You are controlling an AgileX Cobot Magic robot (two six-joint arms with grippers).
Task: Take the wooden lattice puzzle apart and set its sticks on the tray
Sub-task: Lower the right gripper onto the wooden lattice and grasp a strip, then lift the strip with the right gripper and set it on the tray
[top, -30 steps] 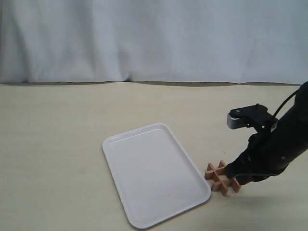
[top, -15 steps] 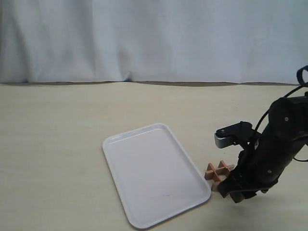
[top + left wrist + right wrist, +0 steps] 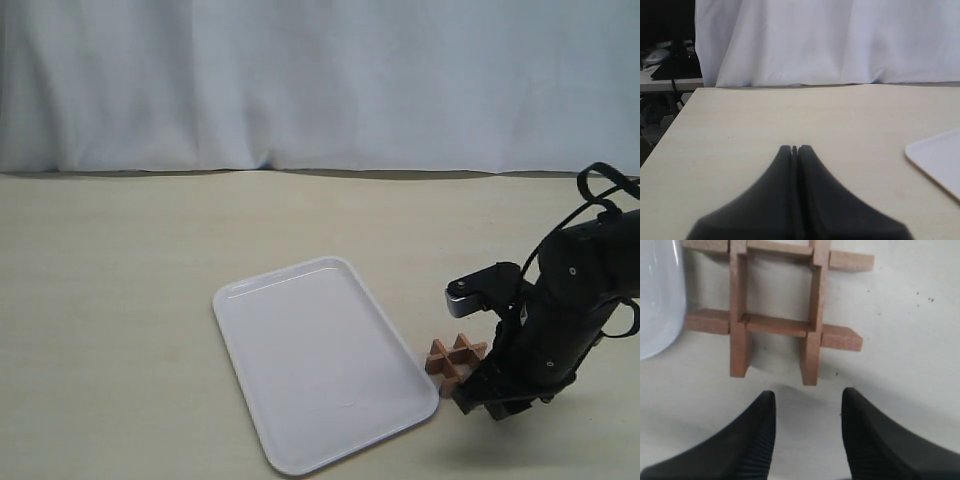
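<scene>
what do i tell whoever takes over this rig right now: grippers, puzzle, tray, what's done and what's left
Right gripper: open, holding nothing, low over the table, tips just short of the puzzle.
Left gripper: shut, holding nothing, over bare table away from the work.
Puzzle: fully assembled, four crossed sticks, flat on the table beside the tray, off its right edge in the exterior view.
Tray: no sticks on it.
Done: nothing yet.
Left: pull all four sticks apart and put each one on the tray.
</scene>
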